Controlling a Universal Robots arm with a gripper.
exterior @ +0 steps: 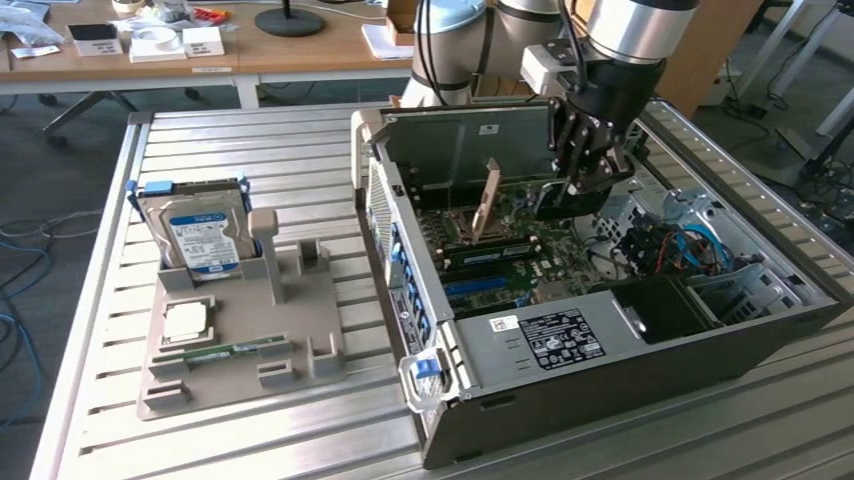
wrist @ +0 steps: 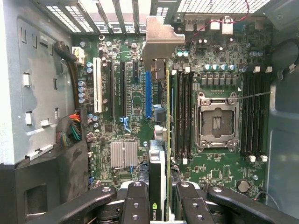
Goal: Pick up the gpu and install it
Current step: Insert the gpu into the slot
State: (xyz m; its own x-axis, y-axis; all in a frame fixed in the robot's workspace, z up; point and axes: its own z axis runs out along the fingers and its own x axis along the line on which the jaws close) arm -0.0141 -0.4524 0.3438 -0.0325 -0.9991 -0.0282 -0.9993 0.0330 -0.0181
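You are looking at an open computer case (exterior: 601,350) lying on its side on a slatted metal tabletop (exterior: 240,150); the arm is reaching down into it from above; its end effector (exterior: 583,185) is pressing its black fingers (wrist: 135,200) against both faces of the gpu (exterior: 558,205), gripping the card; in the wrist view you are seeing the gpu edge-on, running away from the end effector, with its pale metal end bracket (wrist: 159,37) at the far end; the card is hanging over the green motherboard (wrist: 133,98), lining up between the blue slot (wrist: 148,93) and the black memory slots (wrist: 183,112) that are sitting beside the open processor socket (wrist: 217,122); whether its lower edge is touching the board, you cannot tell; towards the exterior view's left, well apart from the case, a grey tray (exterior: 240,380) is resting on the tabletop; it is carrying an upright hard drive (exterior: 200,235) with a blue-white label and a narrow green RAM stick (exterior: 227,352) lying flat.
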